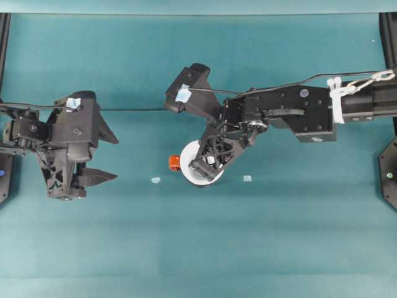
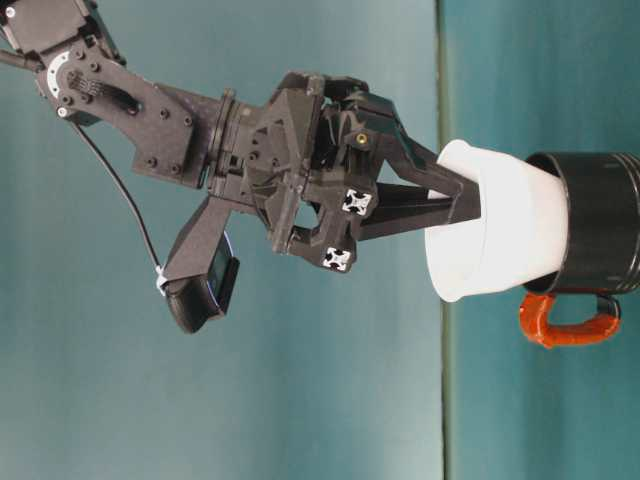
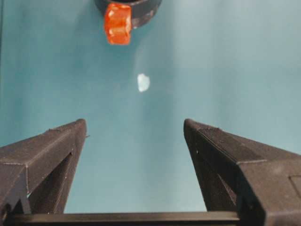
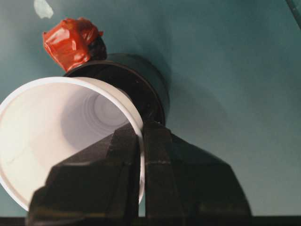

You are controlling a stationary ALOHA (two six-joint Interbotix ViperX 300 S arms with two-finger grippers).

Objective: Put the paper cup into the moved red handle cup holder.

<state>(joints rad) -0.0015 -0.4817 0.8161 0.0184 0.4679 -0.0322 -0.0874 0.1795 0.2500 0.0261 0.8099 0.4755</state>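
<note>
Right jaws pinch the paper cup [image 4: 56,141] rim, half-seated in the red handle cup holder [image 2: 590,222]; I'd press straight, then release; left jaws gape empty

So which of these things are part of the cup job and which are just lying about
In the job:
paper cup, pinched at its rim by the right pincer
red handle cup holder, cup partly inside it

Lying about:
two small pale scraps on the table
left pincer, open, idle

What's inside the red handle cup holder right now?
The paper cup sits tilted, its base inside the red handle cup holder, with the right pincer clamped on its rim. The holder's floor is covered.
</note>
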